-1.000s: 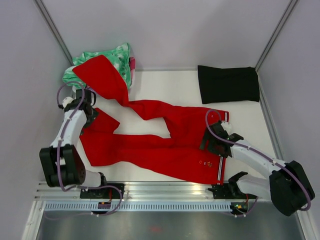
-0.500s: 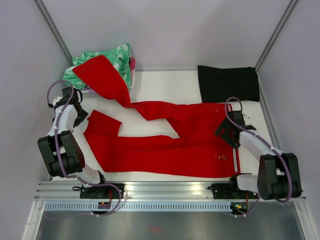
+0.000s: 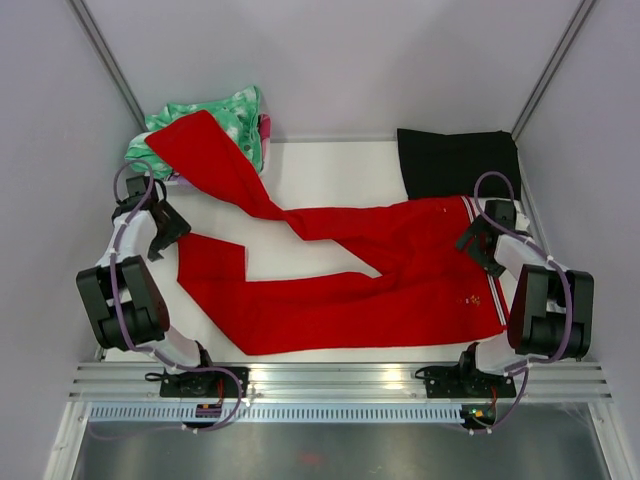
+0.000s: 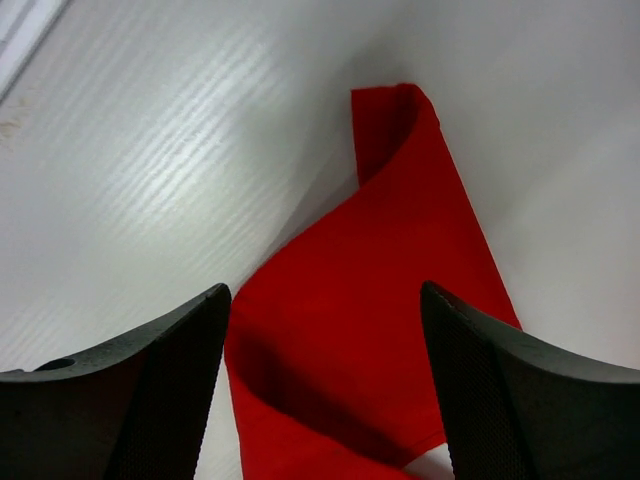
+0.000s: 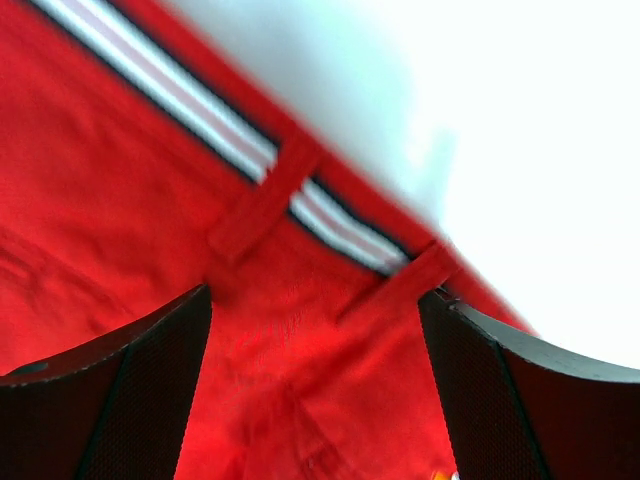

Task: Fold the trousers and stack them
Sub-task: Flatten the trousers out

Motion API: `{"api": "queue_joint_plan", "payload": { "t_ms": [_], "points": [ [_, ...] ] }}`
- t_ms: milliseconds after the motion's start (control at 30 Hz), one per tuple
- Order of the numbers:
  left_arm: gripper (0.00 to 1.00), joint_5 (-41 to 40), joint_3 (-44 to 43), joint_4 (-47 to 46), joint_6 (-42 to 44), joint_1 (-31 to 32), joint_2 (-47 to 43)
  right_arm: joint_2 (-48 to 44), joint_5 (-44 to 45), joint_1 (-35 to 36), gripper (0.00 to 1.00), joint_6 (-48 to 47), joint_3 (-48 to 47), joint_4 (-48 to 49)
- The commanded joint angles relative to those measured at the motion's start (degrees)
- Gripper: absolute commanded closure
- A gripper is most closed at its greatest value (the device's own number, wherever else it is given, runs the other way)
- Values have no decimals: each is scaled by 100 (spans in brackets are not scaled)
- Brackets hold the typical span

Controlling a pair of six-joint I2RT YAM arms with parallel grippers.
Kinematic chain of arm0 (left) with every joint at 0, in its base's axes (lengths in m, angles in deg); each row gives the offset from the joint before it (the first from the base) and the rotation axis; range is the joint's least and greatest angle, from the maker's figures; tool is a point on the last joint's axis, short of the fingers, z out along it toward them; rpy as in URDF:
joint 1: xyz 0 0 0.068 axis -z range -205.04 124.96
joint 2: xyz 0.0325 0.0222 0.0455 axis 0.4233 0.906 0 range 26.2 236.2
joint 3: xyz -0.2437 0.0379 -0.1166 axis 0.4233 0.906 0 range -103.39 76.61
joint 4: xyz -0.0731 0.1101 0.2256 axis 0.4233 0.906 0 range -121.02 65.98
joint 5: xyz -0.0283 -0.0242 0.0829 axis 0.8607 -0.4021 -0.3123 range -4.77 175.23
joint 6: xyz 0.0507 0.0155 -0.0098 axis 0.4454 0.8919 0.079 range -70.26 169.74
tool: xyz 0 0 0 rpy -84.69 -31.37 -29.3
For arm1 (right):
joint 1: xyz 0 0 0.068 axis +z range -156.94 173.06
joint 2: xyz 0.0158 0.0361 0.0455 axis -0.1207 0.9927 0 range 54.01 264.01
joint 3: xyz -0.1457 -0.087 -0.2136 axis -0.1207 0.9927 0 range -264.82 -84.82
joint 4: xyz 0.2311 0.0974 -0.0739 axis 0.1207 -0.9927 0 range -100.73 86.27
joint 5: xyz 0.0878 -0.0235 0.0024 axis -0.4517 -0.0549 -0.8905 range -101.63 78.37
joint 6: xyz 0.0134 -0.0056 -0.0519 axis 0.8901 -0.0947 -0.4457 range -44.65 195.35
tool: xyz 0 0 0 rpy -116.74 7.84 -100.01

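The trousers (image 3: 400, 290) lie spread across the counter (image 3: 330, 175), soft, light and floppy by the look, best pinched at the waistband (image 3: 490, 285) and leg hems, with the left gripper (image 3: 172, 228) and right gripper (image 3: 470, 241) both spread apart, holding nothing.

We see bright red trousers (image 3: 400, 270) with white-striped waistband trim (image 5: 230, 140), a black cloth (image 3: 458, 165) far right, a green-and-white mottled garment (image 3: 235, 115) far left, and a white table (image 3: 330, 175).

White arm links (image 3: 527, 262), black joints (image 3: 545, 312), purple cables (image 3: 114, 295), black textured fingers (image 4: 150, 400)
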Motion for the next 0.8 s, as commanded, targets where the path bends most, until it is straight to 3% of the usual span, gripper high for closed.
{"api": "queue_joint_plan", "payload": {
  "t_ms": [0, 100, 200, 467, 600, 633, 667, 767],
  "points": [
    [19, 838, 153, -280, 536, 9, 178, 209, 345, -224, 10, -381, -430, 395],
    [25, 1041, 347, -386, 466, 53, 275, 26, -85, -277, 11, -426, -519, 377],
    [30, 708, 356, -246, 369, 71, 450, -561, -560, -207, 12, -417, -344, 561],
    [42, 610, 567, -421, 351, 71, 600, -1636, -851, 127, 11, -689, -264, 228],
    [73, 497, 523, -352, 369, 71, 662, -1909, -931, 145, 10, -672, -36, 298],
    [89, 314, 471, -316, 412, 71, 636, -1944, -949, 145, 10, -672, 43, 316],
    [97, 173, 444, -264, 430, 71, 575, -1962, -1010, 145, 10, -689, 61, 316],
    [98, -285, 286, 9, 474, 71, 295, -1874, -1107, 154, 10, -707, 79, 360]
  ]
}}
